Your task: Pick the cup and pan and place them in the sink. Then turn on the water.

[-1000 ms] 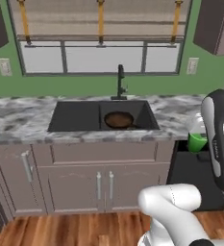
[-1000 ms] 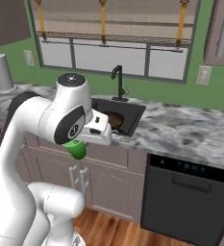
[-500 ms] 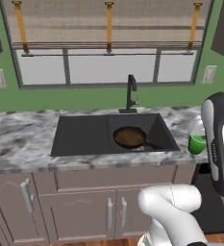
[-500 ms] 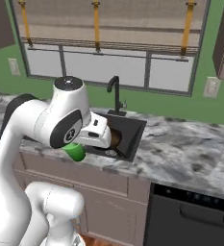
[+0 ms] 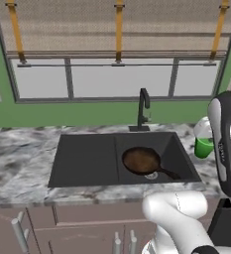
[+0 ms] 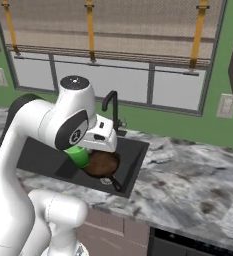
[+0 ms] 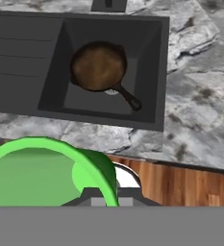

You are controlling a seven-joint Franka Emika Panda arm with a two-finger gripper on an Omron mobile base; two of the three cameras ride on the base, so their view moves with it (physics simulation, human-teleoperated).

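Closest in, the gripper [image 7: 106, 199] has its fingers clamped on the rim of the green cup [image 7: 46, 173], holding it up in front of the counter [image 7: 200, 115]. Beyond it, the pan [image 7: 100, 67] lies in the right basin of the black sink [image 7: 27, 57], handle pointing toward the front, and the slim black faucet [image 5: 143, 106] rises behind.

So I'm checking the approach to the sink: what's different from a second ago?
The base has driven closer, so the sink fills more of both base views. The gripper stays shut on the cup, carried along. The pan still lies in the right basin; the faucet is untouched.
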